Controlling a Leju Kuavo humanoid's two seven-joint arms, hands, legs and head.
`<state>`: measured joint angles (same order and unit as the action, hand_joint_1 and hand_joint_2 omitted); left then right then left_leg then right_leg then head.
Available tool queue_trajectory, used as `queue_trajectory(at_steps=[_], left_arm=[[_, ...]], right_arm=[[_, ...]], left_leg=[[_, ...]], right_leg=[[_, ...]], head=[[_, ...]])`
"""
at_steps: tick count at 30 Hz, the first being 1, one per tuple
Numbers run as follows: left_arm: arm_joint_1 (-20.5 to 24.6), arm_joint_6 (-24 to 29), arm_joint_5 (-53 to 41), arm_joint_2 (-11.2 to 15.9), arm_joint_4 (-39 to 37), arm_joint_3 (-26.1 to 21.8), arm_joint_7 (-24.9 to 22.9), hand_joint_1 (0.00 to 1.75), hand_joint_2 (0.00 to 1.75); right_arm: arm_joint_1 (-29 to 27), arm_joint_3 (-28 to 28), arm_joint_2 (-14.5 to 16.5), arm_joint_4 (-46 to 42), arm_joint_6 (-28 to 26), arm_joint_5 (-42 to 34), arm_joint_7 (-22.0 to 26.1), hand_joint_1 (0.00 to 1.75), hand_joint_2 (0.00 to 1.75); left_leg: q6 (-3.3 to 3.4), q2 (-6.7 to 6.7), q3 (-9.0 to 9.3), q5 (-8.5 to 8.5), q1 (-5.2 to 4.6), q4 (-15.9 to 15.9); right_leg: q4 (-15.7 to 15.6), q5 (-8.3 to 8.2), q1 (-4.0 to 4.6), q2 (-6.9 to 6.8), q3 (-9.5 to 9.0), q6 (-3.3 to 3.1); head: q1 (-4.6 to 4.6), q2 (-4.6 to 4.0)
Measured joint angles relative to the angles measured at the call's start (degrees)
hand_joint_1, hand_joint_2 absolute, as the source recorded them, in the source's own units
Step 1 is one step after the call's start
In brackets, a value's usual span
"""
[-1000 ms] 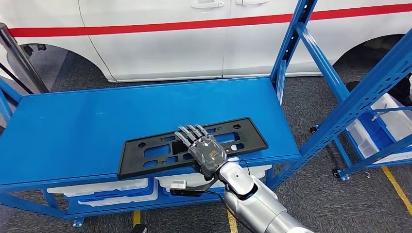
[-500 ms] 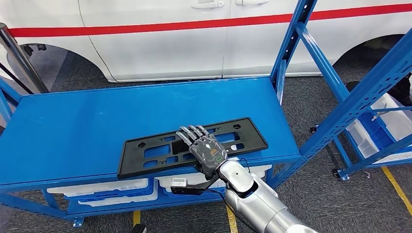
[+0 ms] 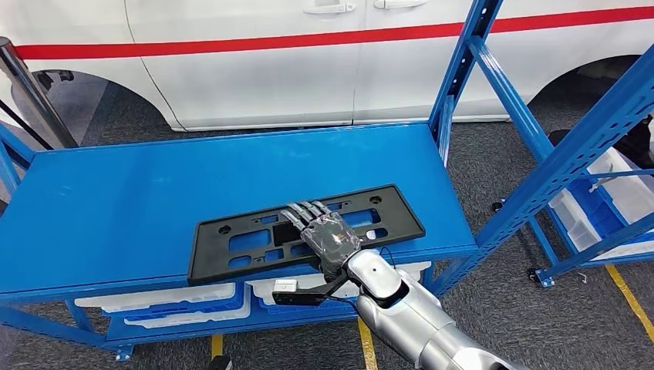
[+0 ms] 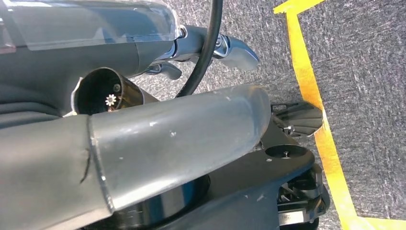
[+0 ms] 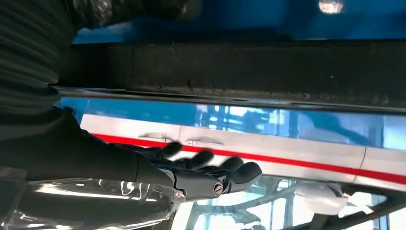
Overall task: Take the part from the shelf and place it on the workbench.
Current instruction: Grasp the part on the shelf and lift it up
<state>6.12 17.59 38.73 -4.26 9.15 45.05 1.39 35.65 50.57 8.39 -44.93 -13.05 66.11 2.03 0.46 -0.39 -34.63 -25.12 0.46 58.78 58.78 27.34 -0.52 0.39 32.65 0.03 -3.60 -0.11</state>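
Since a second ago the right hand has slid a little toward the near edge of the workbench; the forearm now sits lower and more to the right, and the part has not shifted. The hand lies palm down over the near middle of the part, fingers stretched flat and slightly apart, gripping nothing; whether they press on the plastic or sit just above it cannot be told. In the right wrist view the same fingers reach out straight beside the part's dark edge. The part, a long black plate with cut-outs, lies flat on the blue workbench, near its front right corner.

The left hand's fingers cannot be judged from the left wrist view, which looks down at grey carpet with a yellow line.

Behind the workbench stands a white vehicle with a red stripe. Blue shelf uprights rise at the right, white bins sit under the bench top. No writing is readable.
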Motion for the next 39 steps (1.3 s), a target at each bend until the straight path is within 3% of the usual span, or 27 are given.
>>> queue_trajectory(at_steps=[20, 24, 33, 39], left_arm=[[-0.01, 0.67, 1.01, 0.00, 0.01, 0.00, 1.17, 0.00, 0.00], [0.02, 1.66, 0.66, 0.00, 0.01, 0.01, 4.53, 0.00, 1.75], [0.16, 2.71, -0.30, 0.00, -0.01, 0.54, 6.14, 0.00, 1.75], [0.23, 6.39, -0.42, 0.03, 0.01, 1.27, 6.09, 0.00, 1.75]], right_arm=[[0.25, 0.59, -0.27, 0.79, -0.35, -0.40, -0.69, 1.71, 1.75], [0.24, 0.64, -0.77, 0.71, -0.83, -0.38, -1.03, 1.69, 1.75], [0.08, 0.64, -2.20, 0.15, -1.65, -0.25, -1.14, 1.68, 1.75], [-0.55, 0.64, -2.49, -0.41, -2.71, 0.13, -1.26, 1.68, 1.75]], left_leg=[[0.00, 0.00, -0.01, 0.00, 0.00, 0.00], [0.00, 0.01, -0.01, 0.00, 0.00, 0.00], [0.01, 0.01, 0.00, 0.00, 0.00, 0.00], [0.01, 0.01, 0.00, 0.00, 0.00, 0.01]], right_leg=[[0.00, 0.00, -0.01, 0.00, 0.01, 0.00], [-0.01, 0.00, -0.03, 0.00, 0.02, 0.00], [-0.01, 0.00, -0.07, 0.00, 0.01, 0.00], [-0.01, 0.00, -0.07, 0.00, 0.01, 0.00]], head=[[-0.01, 0.00], [-0.01, 0.00], [0.00, 0.00], [0.01, 0.00]])
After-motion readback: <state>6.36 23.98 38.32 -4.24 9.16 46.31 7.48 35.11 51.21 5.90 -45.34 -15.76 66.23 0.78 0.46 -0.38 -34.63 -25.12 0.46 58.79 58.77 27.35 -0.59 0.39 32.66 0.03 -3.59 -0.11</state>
